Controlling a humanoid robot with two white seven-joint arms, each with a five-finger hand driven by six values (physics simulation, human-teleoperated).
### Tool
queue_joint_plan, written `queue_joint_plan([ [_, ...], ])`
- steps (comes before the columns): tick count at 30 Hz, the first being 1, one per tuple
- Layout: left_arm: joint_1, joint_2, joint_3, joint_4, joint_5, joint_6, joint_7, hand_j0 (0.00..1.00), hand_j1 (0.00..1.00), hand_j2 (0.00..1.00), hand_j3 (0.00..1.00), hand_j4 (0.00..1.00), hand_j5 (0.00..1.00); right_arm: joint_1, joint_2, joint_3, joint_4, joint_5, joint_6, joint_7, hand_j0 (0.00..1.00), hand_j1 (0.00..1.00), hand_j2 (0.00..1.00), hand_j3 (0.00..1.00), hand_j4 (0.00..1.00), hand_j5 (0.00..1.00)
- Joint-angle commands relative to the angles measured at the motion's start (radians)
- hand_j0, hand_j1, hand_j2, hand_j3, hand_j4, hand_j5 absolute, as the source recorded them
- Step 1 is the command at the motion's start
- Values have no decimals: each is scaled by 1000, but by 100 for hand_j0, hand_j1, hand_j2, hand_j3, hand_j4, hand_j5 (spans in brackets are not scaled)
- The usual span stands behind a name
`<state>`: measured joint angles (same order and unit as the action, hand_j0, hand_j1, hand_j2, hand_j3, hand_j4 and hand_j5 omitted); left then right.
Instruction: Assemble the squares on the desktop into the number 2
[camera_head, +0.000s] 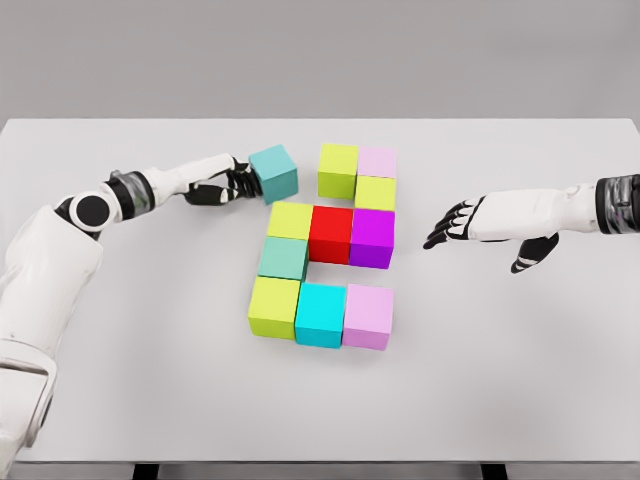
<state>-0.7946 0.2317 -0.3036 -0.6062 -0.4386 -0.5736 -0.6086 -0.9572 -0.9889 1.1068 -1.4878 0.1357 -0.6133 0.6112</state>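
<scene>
Fingers (238, 184) of the left hand (222, 186) touch the left side of the teal cube (274, 172) without gripping it; the cube is just left of the figure's top row and not yet seated; whether it is clear of the white worktop I cannot tell. Right hand (478, 225) hovers spread and empty, right of the purple cube (372, 238). Top row shows only the yellow-green cube (338, 170) and pale pink cube (377, 162); the open slot is far left. Likely risk: pushing the teal cube in sideways could shove the yellow-green cube right, or clip the yellow cube (290, 220) below, skewing the figure. A tilted push could leave it crooked.
</scene>
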Motion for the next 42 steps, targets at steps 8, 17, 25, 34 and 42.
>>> queue_joint_plan([
  [8,-28,-42,-2,57,-9,28,-2,45,45,45,45,45,45,0,-1,-1,0,-5,2,0,100,100,100,100,100,100],
  [17,-46,-68,0,68,-11,34,-2,45,45,45,45,45,45,0,-1,-1,0,-5,2,0,100,100,100,100,100,100],
  [25,-48,-75,0,66,-9,24,-2,45,45,45,45,45,45,-2,-1,-1,0,-5,2,0,100,100,100,100,100,100],
  [34,-51,-86,-2,63,-9,21,-2,45,45,45,45,45,45,-2,1,-1,0,-5,2,0,100,100,100,100,100,100],
  [42,-52,-91,-2,59,-9,20,-2,46,46,46,46,46,46,-2,1,-2,0,-5,2,0,100,100,100,100,100,100],
])
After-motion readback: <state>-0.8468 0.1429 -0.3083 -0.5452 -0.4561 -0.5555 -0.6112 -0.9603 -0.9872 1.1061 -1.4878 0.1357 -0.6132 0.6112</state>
